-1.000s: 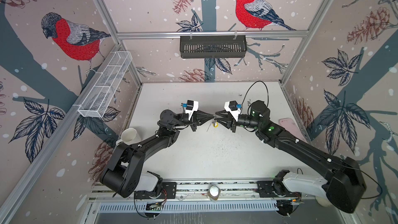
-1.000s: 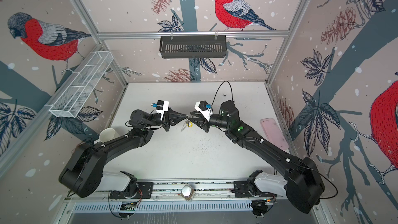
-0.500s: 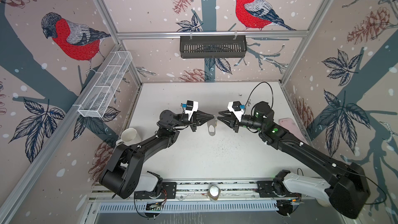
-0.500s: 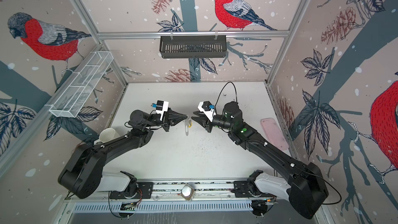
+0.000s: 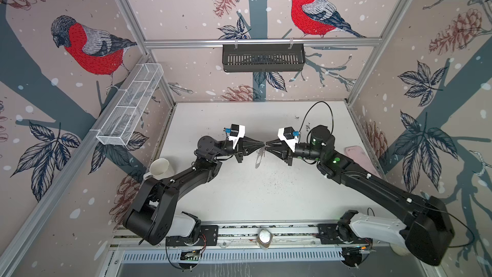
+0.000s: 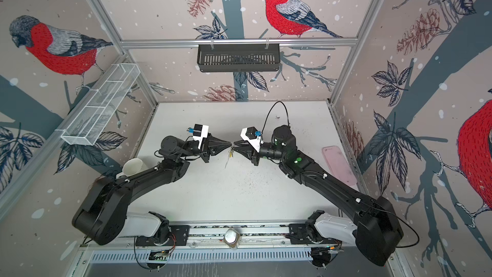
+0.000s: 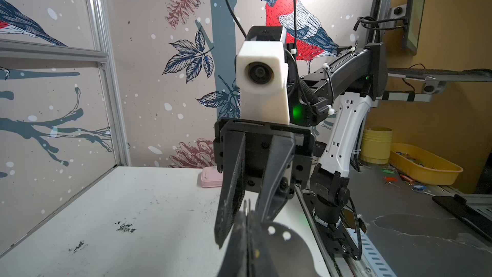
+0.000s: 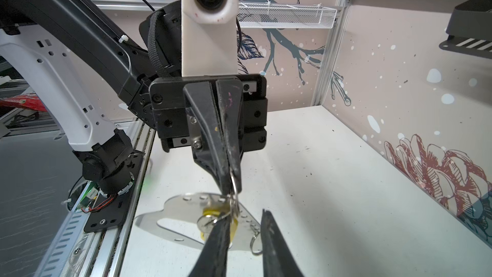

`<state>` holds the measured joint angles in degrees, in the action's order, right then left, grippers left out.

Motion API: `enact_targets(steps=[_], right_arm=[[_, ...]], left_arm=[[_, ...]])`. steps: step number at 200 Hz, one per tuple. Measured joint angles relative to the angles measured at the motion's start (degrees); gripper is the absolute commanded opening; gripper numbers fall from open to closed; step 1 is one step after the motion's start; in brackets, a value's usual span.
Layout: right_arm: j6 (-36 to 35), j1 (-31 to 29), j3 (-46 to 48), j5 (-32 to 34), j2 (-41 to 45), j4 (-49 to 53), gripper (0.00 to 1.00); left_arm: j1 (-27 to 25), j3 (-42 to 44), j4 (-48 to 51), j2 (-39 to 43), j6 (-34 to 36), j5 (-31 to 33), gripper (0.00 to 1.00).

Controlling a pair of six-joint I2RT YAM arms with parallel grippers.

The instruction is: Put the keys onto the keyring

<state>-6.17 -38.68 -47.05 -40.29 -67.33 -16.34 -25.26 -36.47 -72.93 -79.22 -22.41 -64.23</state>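
Right wrist view: left gripper [image 8: 230, 182] clamped on keyring [image 8: 186, 210]; keys [image 8: 217, 218] dangling.
Right gripper [image 8: 245, 238]: parted, seemingly empty.
Risk: closing off-target knocks keys loose.

The two grippers meet tip to tip above the middle of the white table [image 5: 266, 195], so no passage exists between them there. The keyring [image 8: 186, 209] hangs below the tips. The table surface toward the front rail is unobstructed. At the left edge, a white mug [image 5: 159, 167] blocks access. At the right edge, a pink case [image 5: 359, 155] occupies the wall side.
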Motion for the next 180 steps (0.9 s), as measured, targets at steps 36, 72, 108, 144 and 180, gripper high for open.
enact_targets(steps=[36, 72, 108, 144, 180], right_arm=[[0.00, -0.26, -0.35, -0.17, -0.17, -0.39, 0.22], [-0.02, -0.26, -0.35, -0.13, -0.13, -0.31, 0.21], [0.00, -0.26, -0.35, -0.15, -0.26, -0.37, 0.17], [0.02, -0.31, -0.42, -0.13, -0.63, -0.42, 0.12], [0.04, -0.28, -0.46, 0.09, -0.57, -0.37, 0.08]], left_arm=[[0.00, 0.02, -0.02, -0.09, 0.00, 0.02, 0.00], [0.00, 0.13, -0.02, -0.09, 0.00, 0.09, 0.00], [0.00, 0.22, -0.57, -0.39, -0.28, 0.37, 0.00], [0.00, 0.24, -2.14, -1.33, -1.73, 0.42, 0.00], [0.00, 0.24, -3.72, -2.03, -2.67, 0.42, 0.00]])
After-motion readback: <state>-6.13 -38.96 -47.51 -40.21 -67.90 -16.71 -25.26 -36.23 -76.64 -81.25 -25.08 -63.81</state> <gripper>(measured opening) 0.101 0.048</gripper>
